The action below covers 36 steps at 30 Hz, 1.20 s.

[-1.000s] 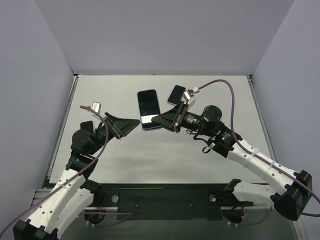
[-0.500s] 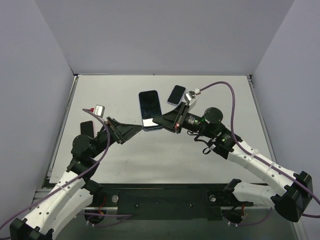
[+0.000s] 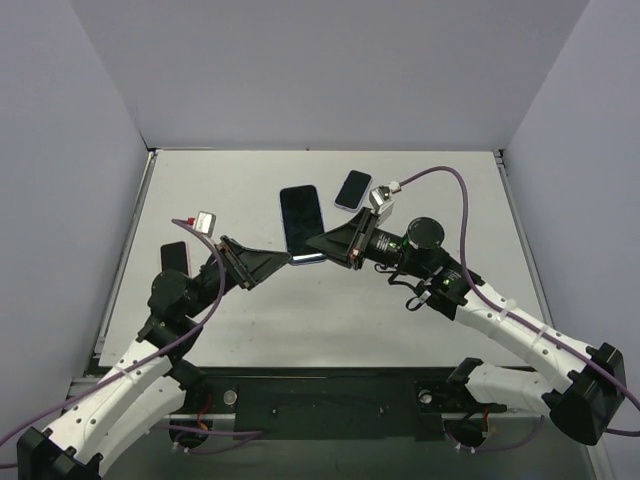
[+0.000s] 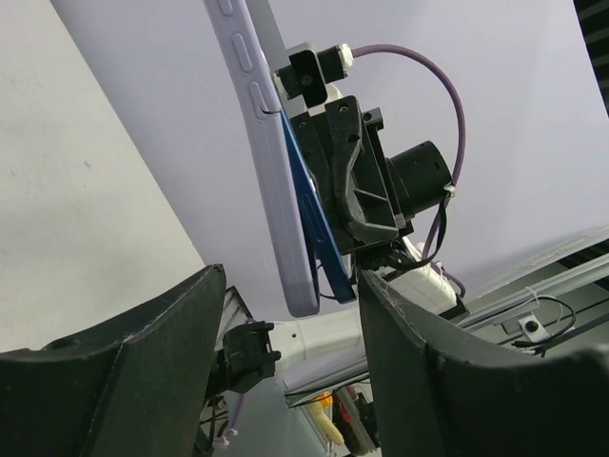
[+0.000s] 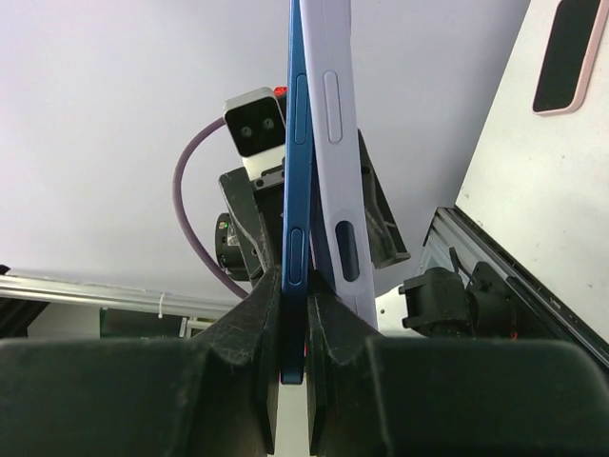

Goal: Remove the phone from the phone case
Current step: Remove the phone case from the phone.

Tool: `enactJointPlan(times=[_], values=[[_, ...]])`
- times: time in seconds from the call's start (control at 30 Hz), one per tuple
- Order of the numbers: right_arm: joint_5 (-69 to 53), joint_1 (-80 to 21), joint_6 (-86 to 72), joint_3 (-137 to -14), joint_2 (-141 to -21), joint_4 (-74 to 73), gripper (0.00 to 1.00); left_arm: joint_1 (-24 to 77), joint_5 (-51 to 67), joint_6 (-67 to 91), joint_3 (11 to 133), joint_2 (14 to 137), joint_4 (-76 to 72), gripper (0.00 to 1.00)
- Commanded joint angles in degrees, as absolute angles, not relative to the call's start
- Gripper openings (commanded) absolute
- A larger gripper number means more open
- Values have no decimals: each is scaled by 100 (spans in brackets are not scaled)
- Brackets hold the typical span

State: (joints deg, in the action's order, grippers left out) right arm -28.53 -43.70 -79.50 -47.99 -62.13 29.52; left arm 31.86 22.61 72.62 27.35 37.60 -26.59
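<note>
Phone top: the phone (image 5: 296,190) and the phone case (image 5: 335,143) ran off the upper edge of the right wrist view.
Phone lower end: visible between the fingers of the right gripper (image 5: 295,295).
Phone, left wrist view: mostly hidden behind the phone case, only a blue sliver showing.
Second phone (image 5: 568,57): cut off at the right wrist view's upper right corner.
Left gripper (image 4: 290,276): its fingers were cut off by the bottom edge.
Dark object (image 3: 172,255): partly covered by the left arm, too small to identify.

A robotics lab: bare grey walls (image 3: 330,70) enclose a white table (image 3: 330,320) and black mounting rail (image 3: 330,395)
</note>
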Motion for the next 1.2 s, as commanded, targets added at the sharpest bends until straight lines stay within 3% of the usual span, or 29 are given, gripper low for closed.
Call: enactJointPlan(times=[0.0,0.83,1.17], values=[[-2935,-4386,-8033,-4913,-5845,3850,0,3199,2030,7075,2751,3569,-2602,70],[-2918,-4412,-8200,-4720,-5801,4131,0,3199,1951,7102,3041,3990,-2707,61],[-2962,-4430,-8191,-4658,-5783,4052,0,3199,2092,6970,3445,4368,-2540,50]])
